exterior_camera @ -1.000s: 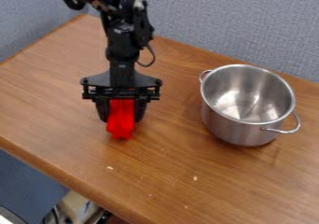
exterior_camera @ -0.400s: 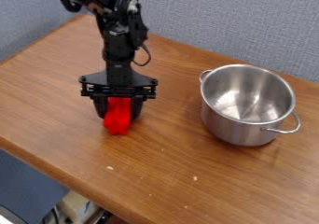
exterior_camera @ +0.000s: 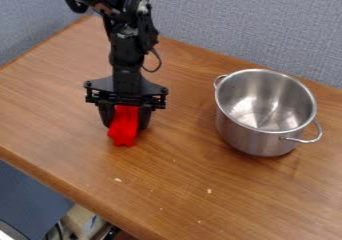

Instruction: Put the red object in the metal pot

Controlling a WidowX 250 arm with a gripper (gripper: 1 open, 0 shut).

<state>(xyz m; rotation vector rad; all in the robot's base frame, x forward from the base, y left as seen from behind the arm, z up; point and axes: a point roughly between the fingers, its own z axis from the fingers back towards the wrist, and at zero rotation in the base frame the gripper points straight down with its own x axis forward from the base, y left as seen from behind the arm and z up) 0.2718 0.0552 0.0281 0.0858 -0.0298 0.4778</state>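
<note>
The red object (exterior_camera: 124,130) lies on the wooden table (exterior_camera: 201,189), left of centre, its long side pointing toward the front edge. My gripper (exterior_camera: 126,118) points straight down over its far end, and the black fingers (exterior_camera: 106,112) press against both of its sides, shut on it. The block's near end sticks out below the fingers and rests on the wood. The metal pot (exterior_camera: 262,140) stands upright to the right, a hand's width from the gripper, with nothing inside and a loop handle at its front right.
The black arm (exterior_camera: 123,34) rises from the gripper toward the top left. A grey wall stands behind the table. The table's front edge runs diagonally from the left side to the bottom right, with a drop to the floor beyond it.
The gripper has rolled slightly about its vertical axis, and the red object has turned with it, its near end swinging a little to the left. The pot has not moved.
</note>
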